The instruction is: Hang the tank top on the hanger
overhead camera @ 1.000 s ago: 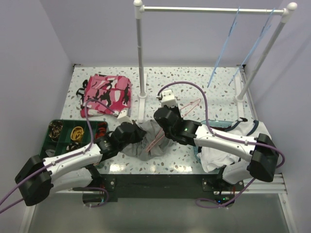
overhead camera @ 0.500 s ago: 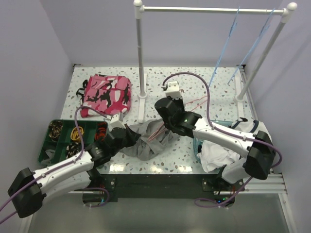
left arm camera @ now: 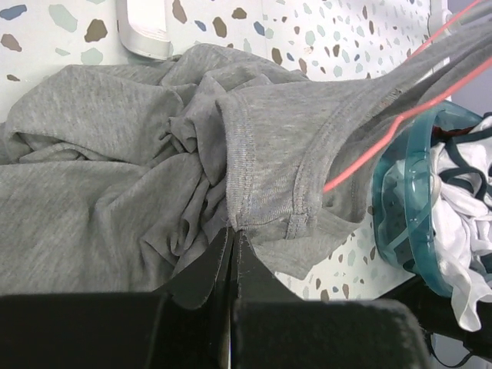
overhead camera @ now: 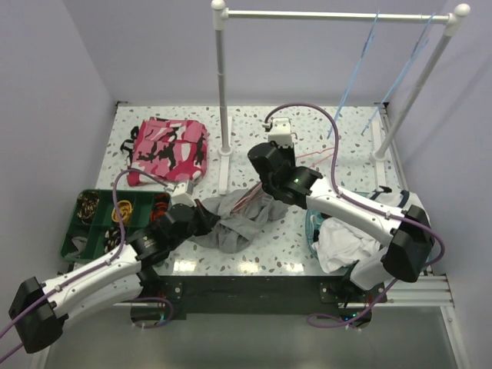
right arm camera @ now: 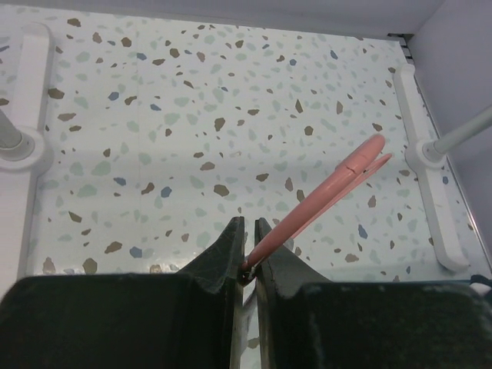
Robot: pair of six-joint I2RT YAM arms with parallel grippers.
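Note:
The grey tank top (overhead camera: 238, 223) lies crumpled on the table between the two arms. My left gripper (overhead camera: 206, 221) is shut on its stitched hem (left arm camera: 234, 207), with the cloth bunched against the jaws (left arm camera: 233, 231). My right gripper (overhead camera: 278, 154) is shut on the pink hanger (right arm camera: 323, 200), which juts up and to the right from the jaws (right arm camera: 246, 227). In the top view the hanger's wire (overhead camera: 247, 201) runs down into the tank top. In the left wrist view the pink wire (left arm camera: 384, 138) passes through the top's strap opening.
A white clothes rack (overhead camera: 222, 92) stands at the back with light-blue hangers (overhead camera: 354, 77) on its bar. Pink camouflage cloth (overhead camera: 165, 147) lies far left. A green organiser tray (overhead camera: 77, 231) sits near left. A teal basket (left arm camera: 407, 207) holds a white garment (overhead camera: 346, 238) at the right.
My left arm has drawn back to the near left, still pinching the tank top. My right gripper has moved farther away with the hanger. The tank top is stretched out between them.

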